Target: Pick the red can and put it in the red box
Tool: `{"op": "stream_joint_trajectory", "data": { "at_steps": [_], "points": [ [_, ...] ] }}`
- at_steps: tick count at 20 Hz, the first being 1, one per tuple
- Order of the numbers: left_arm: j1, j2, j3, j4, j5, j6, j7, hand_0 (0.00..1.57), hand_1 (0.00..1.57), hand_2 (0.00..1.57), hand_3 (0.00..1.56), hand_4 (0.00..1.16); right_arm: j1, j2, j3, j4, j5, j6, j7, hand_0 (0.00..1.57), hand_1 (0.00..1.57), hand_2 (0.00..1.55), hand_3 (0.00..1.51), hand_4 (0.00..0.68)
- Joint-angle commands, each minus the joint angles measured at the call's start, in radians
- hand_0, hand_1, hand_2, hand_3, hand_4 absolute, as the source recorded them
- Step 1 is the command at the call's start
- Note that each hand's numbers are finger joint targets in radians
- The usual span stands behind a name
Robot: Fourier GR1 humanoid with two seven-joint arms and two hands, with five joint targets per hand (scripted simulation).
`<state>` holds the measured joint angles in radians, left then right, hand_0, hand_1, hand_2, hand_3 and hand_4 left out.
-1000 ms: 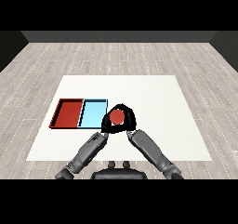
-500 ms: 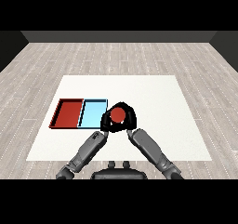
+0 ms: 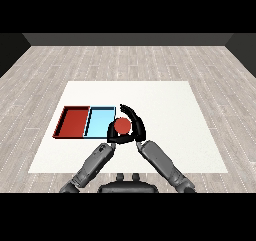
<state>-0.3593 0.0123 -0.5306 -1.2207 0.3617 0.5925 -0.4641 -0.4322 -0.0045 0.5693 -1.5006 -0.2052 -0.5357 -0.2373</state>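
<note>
Right hand [image 3: 136, 127] is curled round the red can [image 3: 122, 126], black fingers arcing over the can's far side and down its right, w/ the can's round red top showing between them. Can sits just right of the light blue tray [image 3: 100, 122], near that tray's right edge, about level w/ its front half; can't tell whether the can rests on the tabletop [image 3: 165, 110] or is lifted off it. Left hand [image 3: 113, 134] is at the can's lower-left, tucked close against it and overlapping the blue tray's front right corner; it's mostly a dark shape there, so can't tell how it's posed or if it touches the can. Both grey forearms come up from the lower edge and converge toward the can, left one from lower left, right one from lower right, forming a narrow V. Red tray [image 3: 75, 121] lies to the left of the blue one, the 2 touching side by side along 1 shared edge, both on the left half of the white tabletop. Red tray is well apart from the can, w/ the blue tray between them. Grey plank floor [image 3: 45, 70] surrounds the tabletop on all sides.
</note>
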Motion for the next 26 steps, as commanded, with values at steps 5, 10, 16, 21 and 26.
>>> {"op": "stream_joint_trajectory", "data": {
  "at_steps": [5, 10, 16, 21, 26],
  "points": [
    [-0.066, -0.012, 0.074, 0.053, -0.010, -0.031, -0.010, 1.57, 1.57, 1.57, 1.49, 1.13, 0.006, 0.004, -0.006, 0.031, -0.003, -0.021, 0.001, 0.00, 0.00, 0.00, 0.00, 0.000],
    [-0.026, -0.012, -0.015, 0.007, 0.014, 0.046, -0.023, 1.57, 1.57, 1.57, 1.48, 1.13, -0.001, -0.013, -0.135, 0.020, -0.025, 0.098, 0.017, 0.00, 0.00, 0.00, 0.00, 0.000],
    [-0.064, -0.012, 0.066, 0.037, -0.016, 0.051, 0.006, 1.57, 1.57, 1.56, 1.46, 1.13, 0.165, -0.074, -0.112, -0.264, -0.012, 0.112, 0.110, 0.00, 0.00, 0.00, 0.00, 0.000],
    [-0.054, 0.023, 0.151, 0.019, -0.045, -0.028, 0.020, 1.57, 1.57, 1.57, 1.47, 1.13, 0.178, -0.127, -0.255, -0.312, -0.077, 0.202, 0.103, 0.00, 0.00, 0.00, 0.00, 0.000],
    [-0.010, 0.163, 0.217, -0.096, -0.046, -0.067, 0.086, 1.57, 1.57, 1.57, 1.48, 1.13, 0.336, -0.186, -0.331, -0.332, -0.143, 0.303, -0.005, 0.00, 0.00, 0.00, 0.00, 0.000]
  ]
}}
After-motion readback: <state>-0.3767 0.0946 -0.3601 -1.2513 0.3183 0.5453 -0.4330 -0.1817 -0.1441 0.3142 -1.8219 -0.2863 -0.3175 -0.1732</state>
